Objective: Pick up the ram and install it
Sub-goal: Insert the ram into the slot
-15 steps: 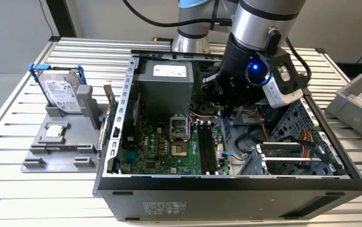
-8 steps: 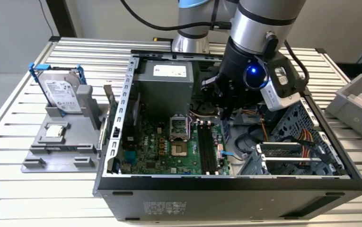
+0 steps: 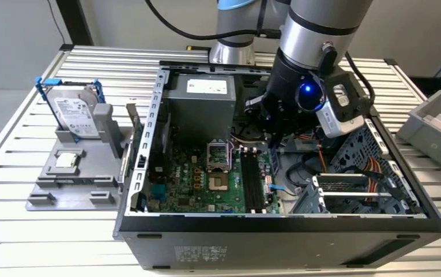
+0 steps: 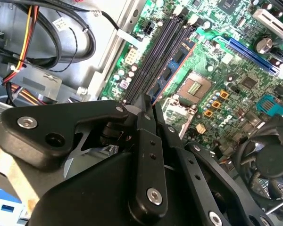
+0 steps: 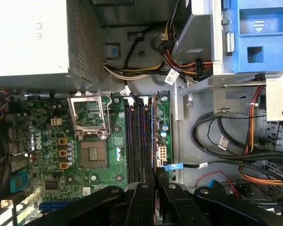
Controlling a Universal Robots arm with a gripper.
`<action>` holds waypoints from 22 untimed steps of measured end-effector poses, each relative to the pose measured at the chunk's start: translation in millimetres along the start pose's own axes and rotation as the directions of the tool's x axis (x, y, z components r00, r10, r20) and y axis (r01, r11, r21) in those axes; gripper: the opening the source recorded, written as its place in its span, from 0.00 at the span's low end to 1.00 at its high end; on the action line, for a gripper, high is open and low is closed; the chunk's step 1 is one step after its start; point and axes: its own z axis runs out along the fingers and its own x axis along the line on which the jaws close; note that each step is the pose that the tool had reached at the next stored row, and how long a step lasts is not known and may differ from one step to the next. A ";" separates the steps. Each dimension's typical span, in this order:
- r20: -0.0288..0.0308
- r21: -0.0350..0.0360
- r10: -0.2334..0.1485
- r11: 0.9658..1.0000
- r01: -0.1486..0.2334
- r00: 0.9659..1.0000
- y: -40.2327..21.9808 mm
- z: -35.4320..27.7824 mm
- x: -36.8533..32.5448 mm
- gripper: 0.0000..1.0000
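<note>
Gripper [image 4: 151,106] clamping ram [image 4: 172,70], over motherboard [image 5: 85,160]

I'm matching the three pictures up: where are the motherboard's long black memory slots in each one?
Exterior view: the memory slots run beside the motherboard's edge toward the exterior view's right, near the gripper.
First wrist view: they stretch away from the gripper, alongside the ram it holds.
Second wrist view: likewise, running away from the gripper.
Shared landmark: the empty processor socket beside the slots.
</note>
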 end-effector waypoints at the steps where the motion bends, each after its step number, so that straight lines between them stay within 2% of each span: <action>1: 0.000 0.000 0.000 1.000 0.000 1.000 0.0 0.2 0.0 0.00; 22: 0.000 0.000 0.000 1.000 0.000 1.000 -0.2 7.2 -0.1 0.00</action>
